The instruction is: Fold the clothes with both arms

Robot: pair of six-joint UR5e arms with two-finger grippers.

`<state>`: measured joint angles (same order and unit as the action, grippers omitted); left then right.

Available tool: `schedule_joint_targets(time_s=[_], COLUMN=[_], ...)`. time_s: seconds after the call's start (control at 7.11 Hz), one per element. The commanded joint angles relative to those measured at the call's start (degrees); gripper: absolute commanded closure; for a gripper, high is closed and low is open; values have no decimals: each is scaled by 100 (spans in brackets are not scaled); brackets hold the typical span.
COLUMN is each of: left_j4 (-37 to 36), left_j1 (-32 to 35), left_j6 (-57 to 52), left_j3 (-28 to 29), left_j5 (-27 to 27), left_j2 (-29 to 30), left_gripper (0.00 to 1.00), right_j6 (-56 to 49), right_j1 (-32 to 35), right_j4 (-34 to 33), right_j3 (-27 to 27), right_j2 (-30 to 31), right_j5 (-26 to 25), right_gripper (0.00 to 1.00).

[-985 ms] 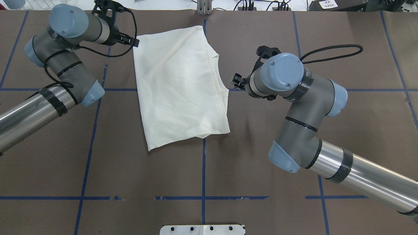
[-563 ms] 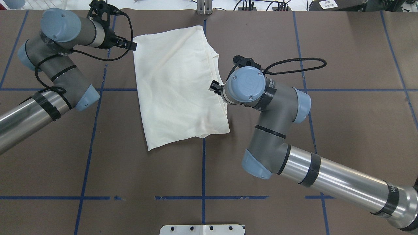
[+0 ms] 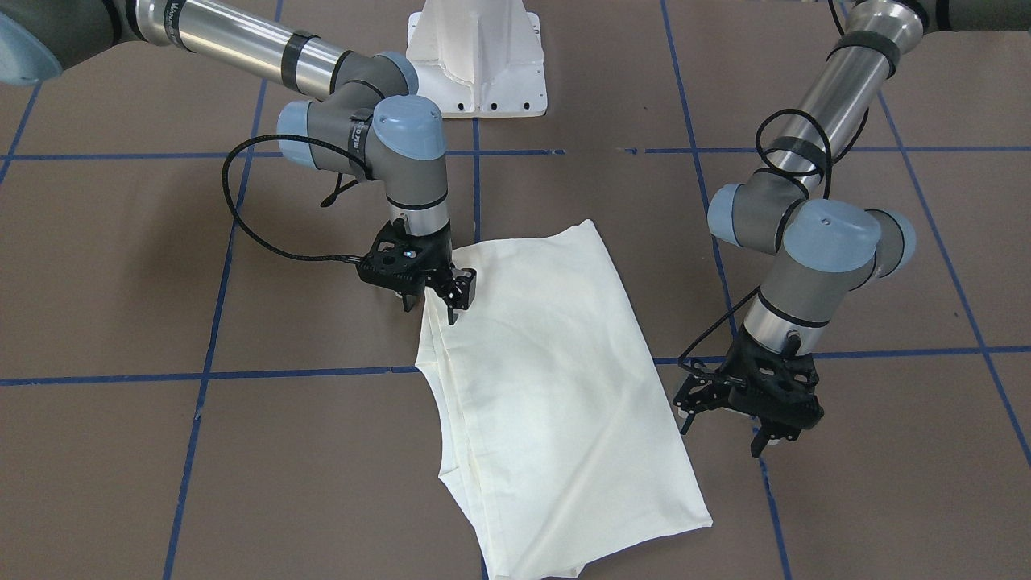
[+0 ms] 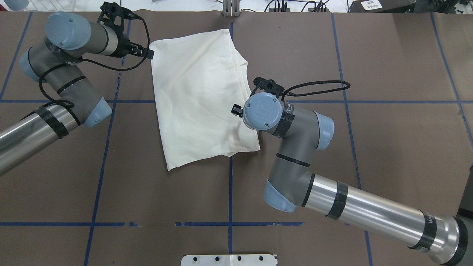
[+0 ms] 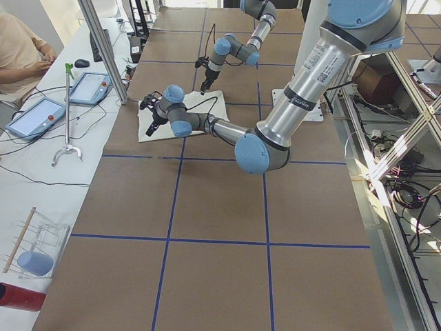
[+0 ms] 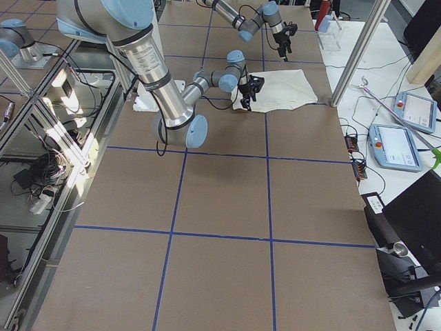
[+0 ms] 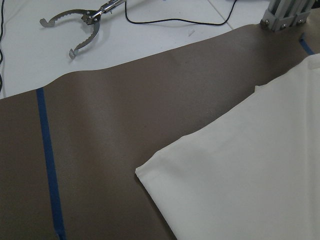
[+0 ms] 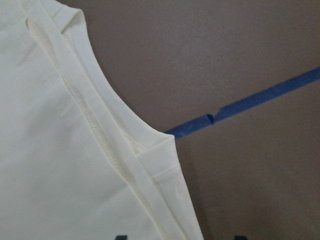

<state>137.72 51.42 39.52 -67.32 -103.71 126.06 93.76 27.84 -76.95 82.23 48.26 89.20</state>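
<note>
Exterior front-facing view: with right gripper (image 3: 431, 310) and left gripper (image 3: 722, 435) both spread empty, only the top layer of the shirt (image 3: 548, 387) at centre-left might be pinched.

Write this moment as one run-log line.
shirt: folded, flat | left gripper: open, near corner | right gripper: open, at collar edge

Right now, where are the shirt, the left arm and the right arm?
shirt (image 4: 199, 96): overhead view, middle of the cloth.
left arm (image 4: 74, 88): overhead view, grey elbow link.
right arm (image 4: 292, 173): overhead view, grey elbow link.
</note>
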Motion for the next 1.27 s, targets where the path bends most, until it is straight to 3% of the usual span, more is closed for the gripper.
schedule_joint_targets(time_s=[0.0,0.14,0.28,0.42,0.56,1.13], left_j4=[0,0,0,0,0,0], left_j1=[0,0,0,-9,-9,-18], left_j6=[3,-6,-6,-6,-6,12], left_j3=[0,8,9,9,9,0], left_j5=[0,0,0,0,0,0], left_j2=[-11,-11,-37,-46,-46,-37], left_gripper=[0,0,0,0,0,0], right_j6=[2,10,45,63,98,195], right_j1=[-77,-77,-77,-77,-69,-60], right_j4=[-4,5,13,22,31,31], right_j3=[-75,-119,-128,-128,-128,3], right_j2=[8,-9,-18,-27,-27,51], right_j5=[-86,-121,-130,-130,-130,-122], right_gripper=[26,31,52,93,100,100])
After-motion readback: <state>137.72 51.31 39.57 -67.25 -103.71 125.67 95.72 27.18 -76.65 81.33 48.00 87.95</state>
